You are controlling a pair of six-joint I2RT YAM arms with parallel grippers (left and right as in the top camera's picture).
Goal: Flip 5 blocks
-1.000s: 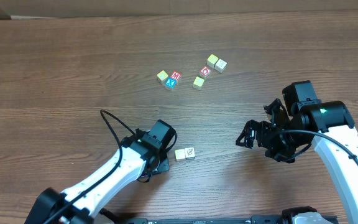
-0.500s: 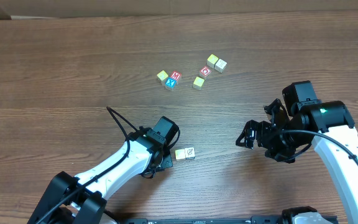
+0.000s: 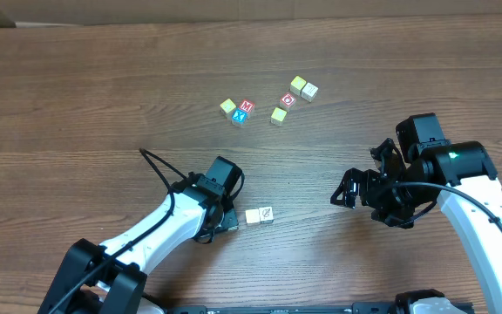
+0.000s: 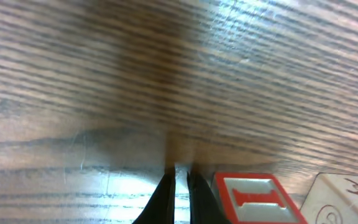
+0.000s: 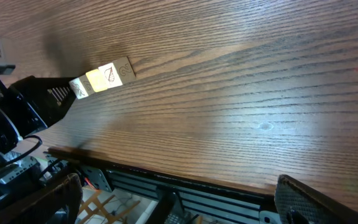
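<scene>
Two blocks lie side by side near the table's front. One is cream [image 3: 253,216] and the other white with a black drawing [image 3: 267,214]; the right wrist view shows them too [image 5: 104,78]. My left gripper [image 3: 231,224] is shut and empty, its tips down on the wood just left of this pair. In the left wrist view the shut fingertips [image 4: 181,186] stand beside a block face with a red letter I [image 4: 253,199], with a cream block [image 4: 353,194] further right. My right gripper [image 3: 357,195] hangs open and empty well to the right.
Several more blocks sit in a loose group at the back centre: a yellow one [image 3: 227,106], a red M [image 3: 246,106], a blue one [image 3: 240,117], a red-ringed one [image 3: 288,99] and others [image 3: 303,87]. The table's front edge [image 5: 185,177] runs below the right gripper.
My left arm has moved a little toward the back, its tips staying beside the pair. The blocks and the right arm have not moved.
</scene>
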